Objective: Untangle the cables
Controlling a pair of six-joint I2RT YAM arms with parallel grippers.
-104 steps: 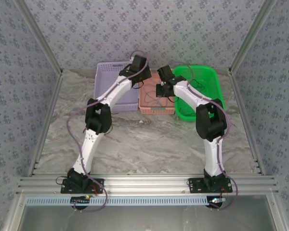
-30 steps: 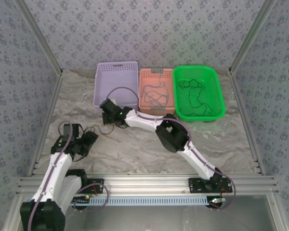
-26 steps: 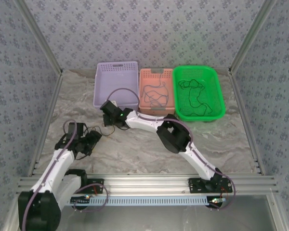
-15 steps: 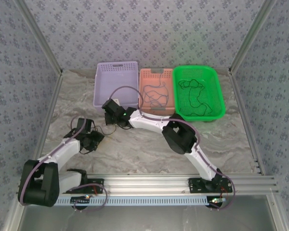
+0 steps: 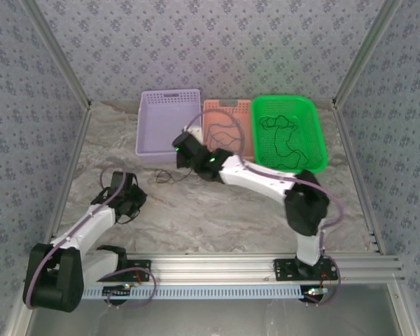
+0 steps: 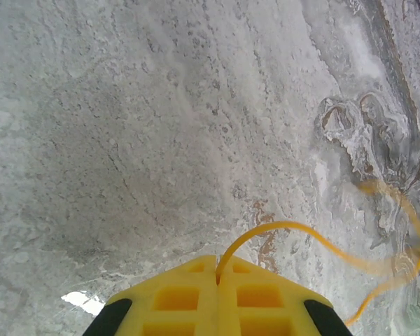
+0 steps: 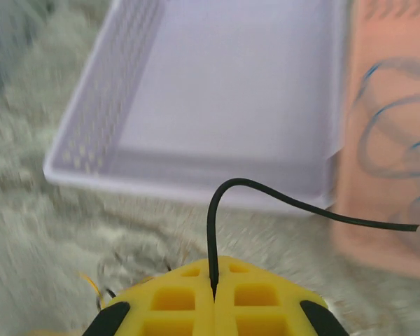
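Cables, thin and flexible, were spread over several places. A small dark tangle (image 5: 169, 175) lay on the grey marbled tabletop (image 5: 217, 210), just on the near side of the lilac perforated plastic basket (image 5: 166, 122). Blue loops (image 7: 378, 119) lay in the salmon-pink plastic basket (image 5: 231, 106), and a black strand (image 5: 280, 136) squiggled in the bright green plastic basket (image 5: 315, 140).

Your left claw (image 6: 217, 264) had its yellow fingers pressed fully together, pinching a thin yellow-looking wire (image 6: 294, 225) at the seam. That wire arched up and off to the right over the tabletop, and its far part was blurred. Seen from overhead, this claw sat low at the near left of the table, well apart from the baskets.

Your right claw (image 7: 213, 280) was likewise clamped tight. It gripped a thin black wire (image 7: 301, 204) that rose from between the fingers and bent right, across the lilac basket's near wall toward the pink one. From above, that claw hung by the lilac basket's near right corner, with the tangle just near and left of it.
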